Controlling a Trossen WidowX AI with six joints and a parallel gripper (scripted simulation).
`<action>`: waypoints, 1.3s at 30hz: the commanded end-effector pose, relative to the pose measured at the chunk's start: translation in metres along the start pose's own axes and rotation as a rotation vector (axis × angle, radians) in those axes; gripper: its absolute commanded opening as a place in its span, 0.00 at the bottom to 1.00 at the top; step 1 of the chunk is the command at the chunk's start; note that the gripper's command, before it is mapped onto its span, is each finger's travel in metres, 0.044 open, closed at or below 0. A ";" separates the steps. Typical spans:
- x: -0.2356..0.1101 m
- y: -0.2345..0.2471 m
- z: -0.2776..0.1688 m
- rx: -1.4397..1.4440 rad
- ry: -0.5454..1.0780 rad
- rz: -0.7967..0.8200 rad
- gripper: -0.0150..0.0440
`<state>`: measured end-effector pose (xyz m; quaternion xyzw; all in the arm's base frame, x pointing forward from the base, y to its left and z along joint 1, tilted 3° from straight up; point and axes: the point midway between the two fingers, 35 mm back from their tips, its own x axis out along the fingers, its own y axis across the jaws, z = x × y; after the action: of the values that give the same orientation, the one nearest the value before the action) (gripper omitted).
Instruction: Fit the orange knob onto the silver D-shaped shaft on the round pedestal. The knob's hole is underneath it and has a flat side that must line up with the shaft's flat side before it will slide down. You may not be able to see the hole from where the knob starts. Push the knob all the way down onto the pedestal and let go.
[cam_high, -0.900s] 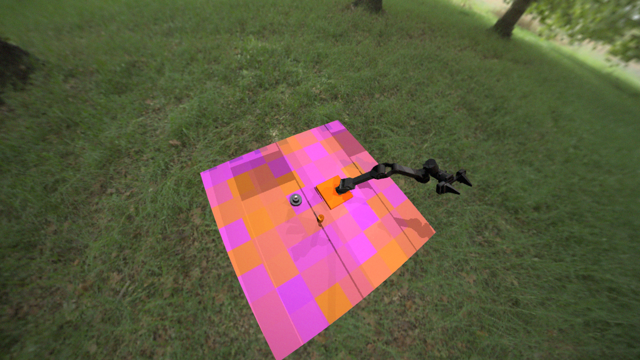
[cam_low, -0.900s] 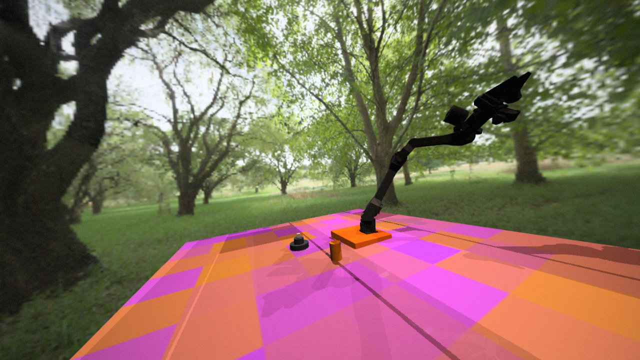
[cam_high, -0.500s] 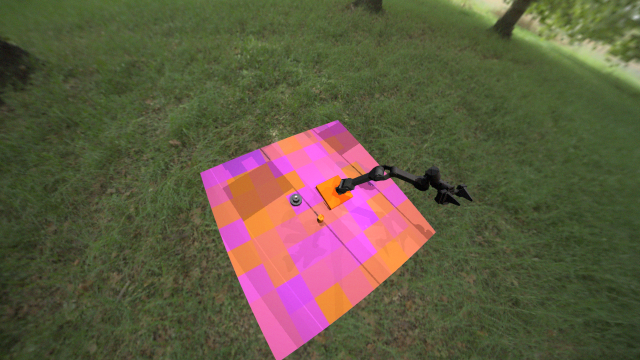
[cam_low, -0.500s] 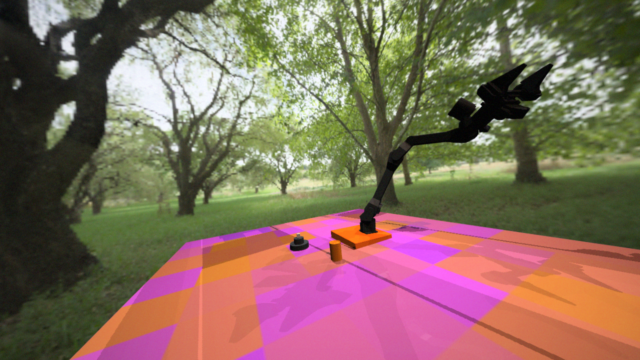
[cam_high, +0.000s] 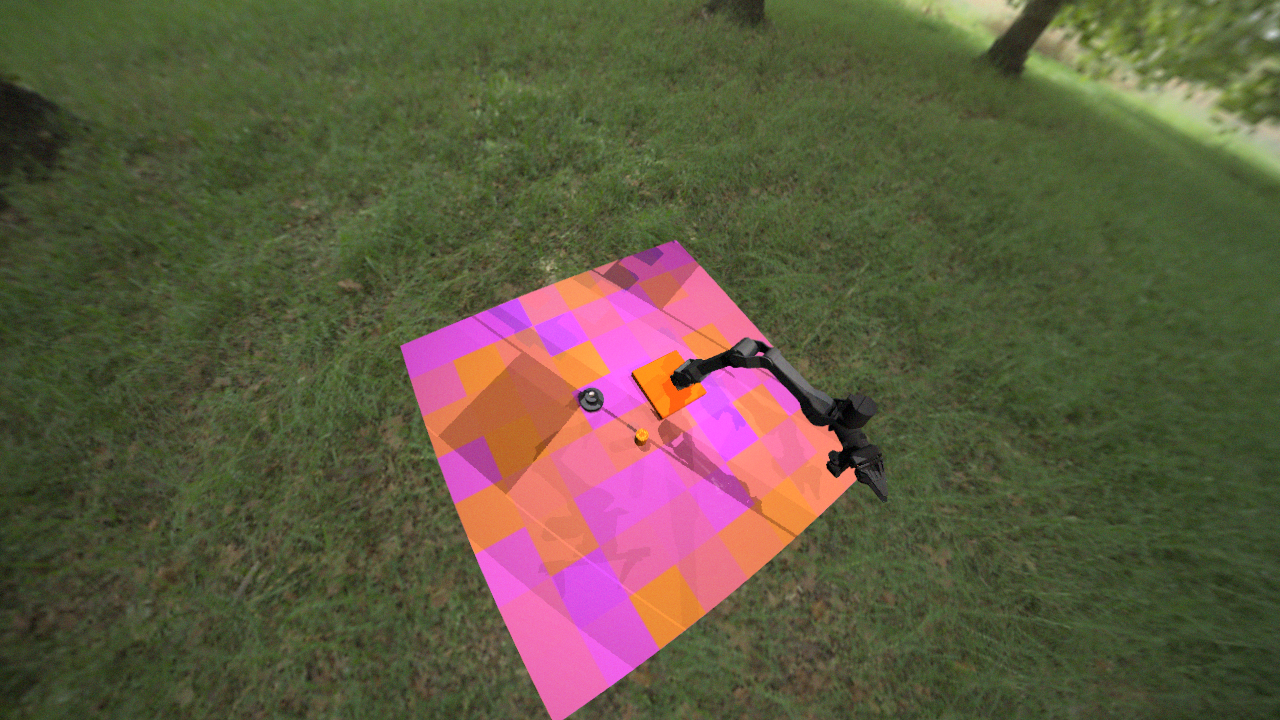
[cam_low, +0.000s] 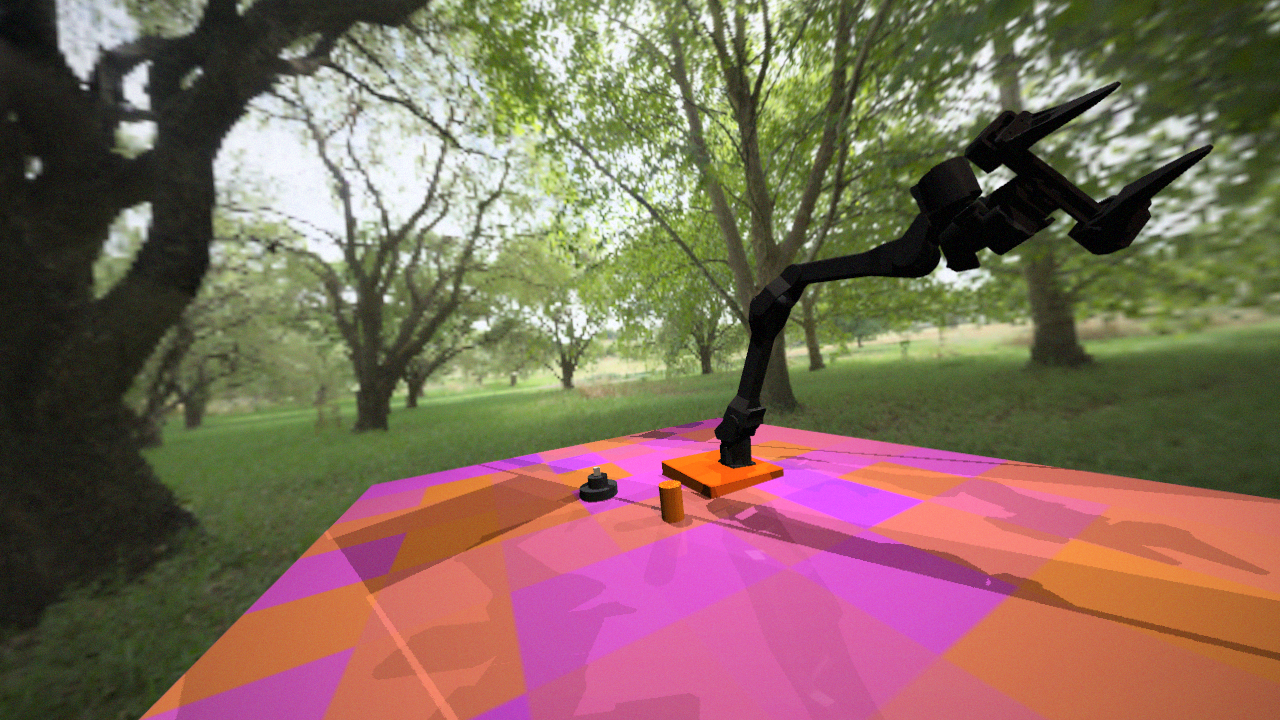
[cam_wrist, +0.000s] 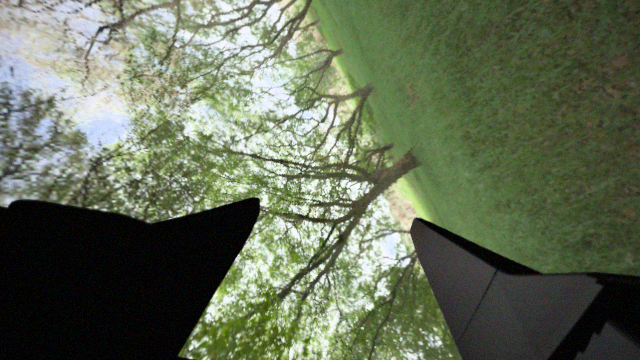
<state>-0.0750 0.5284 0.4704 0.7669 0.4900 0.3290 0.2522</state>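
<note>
The orange knob (cam_high: 641, 437) (cam_low: 671, 502), a small cylinder, stands upright on the patchwork table top. Its underside and hole are hidden. The dark round pedestal (cam_high: 586, 406) (cam_low: 597, 491) stands apart from it, to its left in the top and exterior views, with the short silver shaft (cam_low: 597, 471) bare on top. The shaft's flat side is too small to make out. My gripper (cam_low: 1164, 115) (cam_wrist: 335, 215) is open and empty, raised high and far to the right of knob and pedestal, pointing up and away from them. The wrist view shows only trees, sky and grass between the fingers.
The arm stands on a square orange base plate (cam_high: 653, 385) (cam_low: 693, 472) behind and to the right of the knob. The pink, purple and orange table top (cam_high: 617, 501) (cam_low: 626, 617) carries broad shadows. Grass and trees lie around it.
</note>
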 end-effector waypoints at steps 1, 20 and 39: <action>0.016 0.006 0.062 -0.215 -0.109 -0.077 1.00; -0.069 0.075 0.373 -0.857 -0.650 -0.763 1.00; -0.347 0.110 0.484 -0.452 -0.755 -1.620 1.00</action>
<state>0.2674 0.1723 0.1487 0.1964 0.6405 -0.1083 0.7345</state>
